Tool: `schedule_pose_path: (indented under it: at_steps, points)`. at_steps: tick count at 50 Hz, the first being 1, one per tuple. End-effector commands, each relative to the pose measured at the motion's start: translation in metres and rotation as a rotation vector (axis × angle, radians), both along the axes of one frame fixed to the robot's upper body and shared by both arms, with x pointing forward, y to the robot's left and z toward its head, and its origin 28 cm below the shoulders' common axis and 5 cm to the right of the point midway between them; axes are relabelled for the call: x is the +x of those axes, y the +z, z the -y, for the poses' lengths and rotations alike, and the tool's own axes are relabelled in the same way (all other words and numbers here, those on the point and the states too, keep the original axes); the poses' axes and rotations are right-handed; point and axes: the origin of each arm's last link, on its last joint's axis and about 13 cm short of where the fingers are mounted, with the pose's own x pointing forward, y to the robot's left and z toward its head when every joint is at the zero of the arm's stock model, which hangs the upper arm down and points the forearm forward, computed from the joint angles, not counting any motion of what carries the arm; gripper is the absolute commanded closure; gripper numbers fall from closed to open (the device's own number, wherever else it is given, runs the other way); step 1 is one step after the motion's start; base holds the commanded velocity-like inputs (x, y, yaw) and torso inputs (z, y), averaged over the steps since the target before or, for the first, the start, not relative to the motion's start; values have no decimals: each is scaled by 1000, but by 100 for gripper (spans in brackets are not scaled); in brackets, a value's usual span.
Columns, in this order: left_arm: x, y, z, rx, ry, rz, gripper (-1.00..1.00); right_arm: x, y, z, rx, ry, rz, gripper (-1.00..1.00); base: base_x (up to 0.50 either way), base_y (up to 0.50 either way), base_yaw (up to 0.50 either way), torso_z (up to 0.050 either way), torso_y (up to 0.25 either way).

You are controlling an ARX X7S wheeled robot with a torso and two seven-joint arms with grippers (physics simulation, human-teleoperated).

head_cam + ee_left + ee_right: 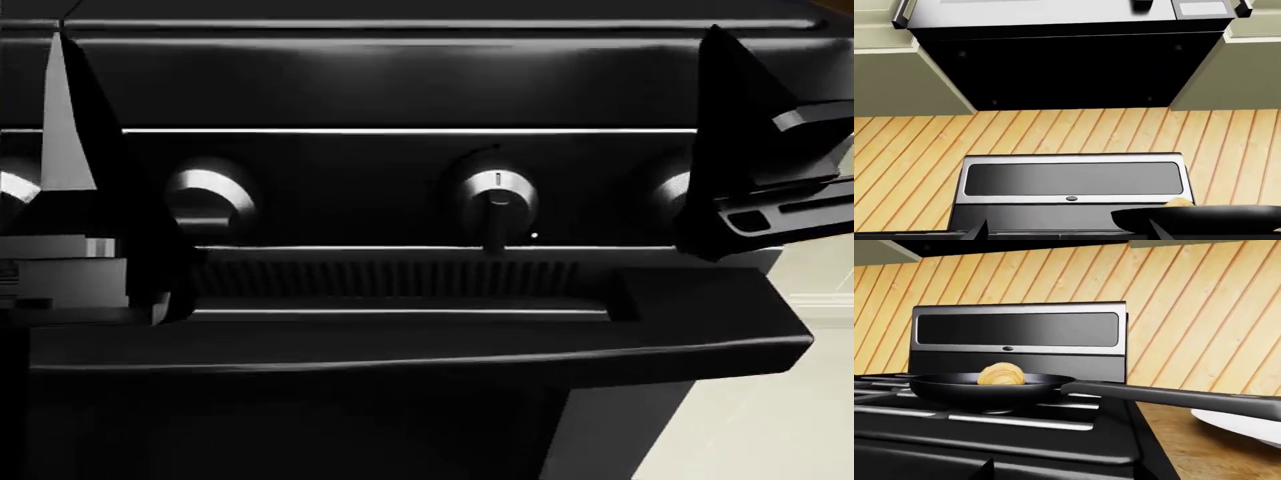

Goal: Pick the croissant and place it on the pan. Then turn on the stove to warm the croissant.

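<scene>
The golden croissant lies in the round black pan, which stands on the stove grates with its long handle pointing toward the counter. In the left wrist view the pan shows low at one side, with the croissant peeking over its rim. My left gripper is open in front of the stove's back panel and holds nothing. My right gripper is open too, low at the stove's front edge, short of the pan. In the head view both hang before the silver knobs.
A white plate rests on the wooden counter beside the stove. The oven door handle juts out below the knobs. A range hood and green cabinets hang above, against a slatted wooden wall.
</scene>
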Motion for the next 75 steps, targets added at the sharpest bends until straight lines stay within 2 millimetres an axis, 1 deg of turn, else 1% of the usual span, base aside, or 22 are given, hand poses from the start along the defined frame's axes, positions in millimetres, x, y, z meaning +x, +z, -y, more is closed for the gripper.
schedule_pose_path:
  at_steps: [1,9,14,23,25,31,34,37,40,42,45,47,49,53,56,59,60,63,68,75]
  points:
    - [-1,-1,0,-12,-9,8,-100,1,-5,-1,-18,-5,-33,-100,0,0,0,-50,0]
    - [-2,-1,-1,-29,-22,15,-100,2,-5,0,-18,-20,-43,-100,-1,0,0,-1,0]
    - [-2,0,0,-29,-27,16,-100,3,-3,0,-23,-35,-70,-100,-442,83,0,0,0]
    - [-2,1,1,-26,-30,17,-100,1,0,1,-6,-40,-46,-100,-500,0,0,0,0]
    - [-2,1,1,-26,-30,18,-100,-1,2,1,21,-28,7,-100,-500,0,0,0,0]
    - [-1,-1,1,-20,-29,8,-100,3,-2,4,42,-55,-24,-100,0,0,0,0,0]
    - [-2,-2,1,-19,-29,8,-100,8,-5,5,53,-65,-38,-100,0,0,0,0,0]
    - [-2,-2,1,-21,-31,6,-100,17,-8,5,78,-52,-60,-100,0,0,0,0,0]
    - [-2,-3,2,-20,-32,2,-100,39,-16,4,97,-37,-120,-100,0,0,0,0,0]
    - [-2,-3,1,-20,-31,1,-100,50,-22,3,106,-19,-150,-100,0,0,0,0,0]
    - [-2,-3,1,-18,-28,0,-100,61,-32,2,100,-7,-184,-100,0,0,0,0,0]
    - [-2,-2,1,-18,-29,1,-100,63,-35,0,91,-3,-198,-100,0,0,0,0,0]
    - [-2,-3,1,-17,-31,1,-100,63,-39,-3,67,15,-219,-100,0,0,0,0,0]
    - [-2,-3,2,-18,-34,1,-100,66,-50,-1,73,5,-260,-100,0,0,0,0,0]
    - [-2,-3,2,-19,-34,-1,-100,63,-55,-3,73,6,-278,-100,0,0,0,0,0]
    - [-2,-3,2,-17,-33,-2,-100,59,-57,-4,68,-1,-284,-100,0,0,0,0,0]
    - [-1,-3,2,-18,-32,-3,-100,52,-57,-6,65,-3,-288,-100,0,0,0,0,0]
    - [-1,-4,3,-18,-36,-4,-100,46,-59,-7,63,-14,-290,-100,0,0,0,0,0]
    - [-1,-4,3,-15,-38,-4,-100,46,-65,-8,88,-13,-306,-100,0,0,0,0,0]
    - [-1,-4,4,-12,-43,-5,-100,44,-60,-8,74,-21,-283,-100,0,0,0,0,0]
